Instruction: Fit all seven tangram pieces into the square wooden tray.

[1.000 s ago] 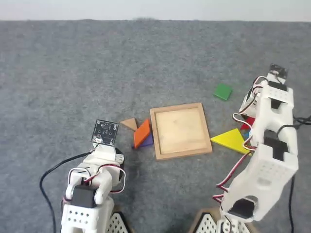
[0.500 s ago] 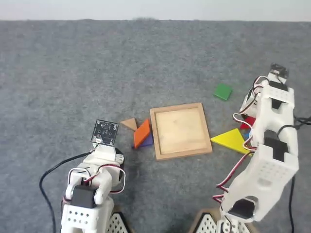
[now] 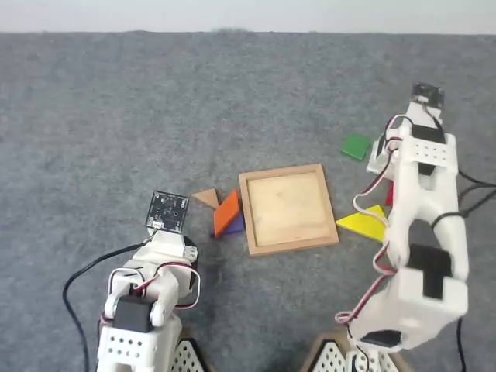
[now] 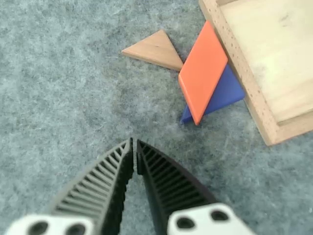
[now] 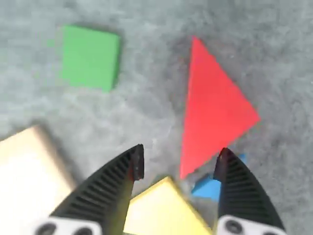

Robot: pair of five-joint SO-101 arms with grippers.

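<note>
Jaws of right gripper [image 5: 180, 155] part open, empty, at red triangle [image 5: 213, 105] corner | left gripper [image 4: 134, 147] pressed together, empty, over carpet [image 4: 58, 88]

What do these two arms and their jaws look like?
Both the left arm and right arm are blocky white plastic shells around black motors, with thin red, white and black cables looping between joints. Each ends in black, ridged, pointed jaws. A small black circuit board sits on the left one.
</note>
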